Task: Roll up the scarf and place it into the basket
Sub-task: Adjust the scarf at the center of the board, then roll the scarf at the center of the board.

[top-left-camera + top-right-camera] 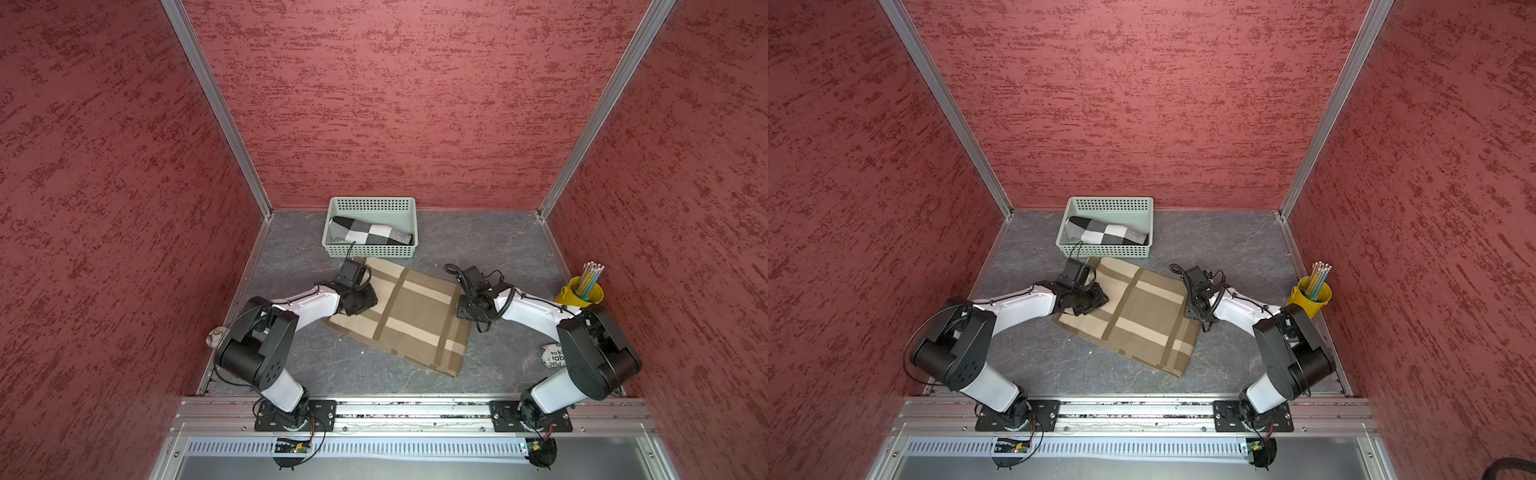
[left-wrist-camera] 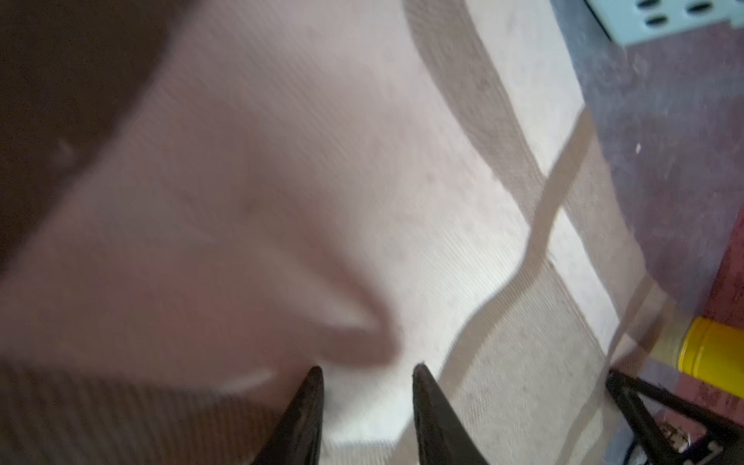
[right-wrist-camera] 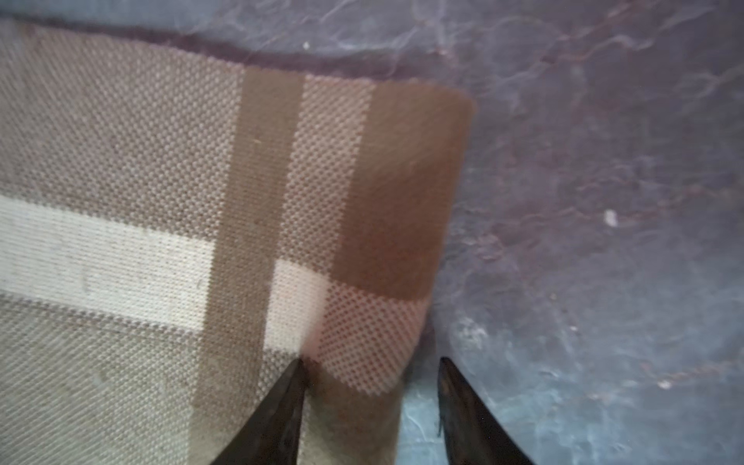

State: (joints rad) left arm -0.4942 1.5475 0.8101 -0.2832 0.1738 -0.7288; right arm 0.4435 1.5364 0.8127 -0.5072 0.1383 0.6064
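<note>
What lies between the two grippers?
The tan plaid scarf fills the stretch from left gripper to right gripper, nothing else; both top views show it.

The shallow rectangular pale mint-green plastic basket (image 1: 370, 250) stands at the back of the grey stone-patterned table (image 1: 490, 241), left of centre, close to the rear wall. A rolled black-and-white checked cloth (image 1: 368, 232) lies lengthwise in it. Just before the basket, the folded brown-and-cream plaid scarf (image 1: 409, 322) lies flat and askew on the middle of the table. Its far left corner is near the basket's front wall, but whether they touch cannot be told. The left gripper (image 1: 362, 302) is over the scarf's left edge and the right gripper (image 1: 464, 309) is at its right edge. The small yellow bucket of pencils (image 1: 579, 296) stands far right by the side wall. A crumpled printed paper ball (image 1: 552, 356) lies before the bucket, and a pale crumpled ball (image 1: 216, 336) lies at the far left edge.
</note>
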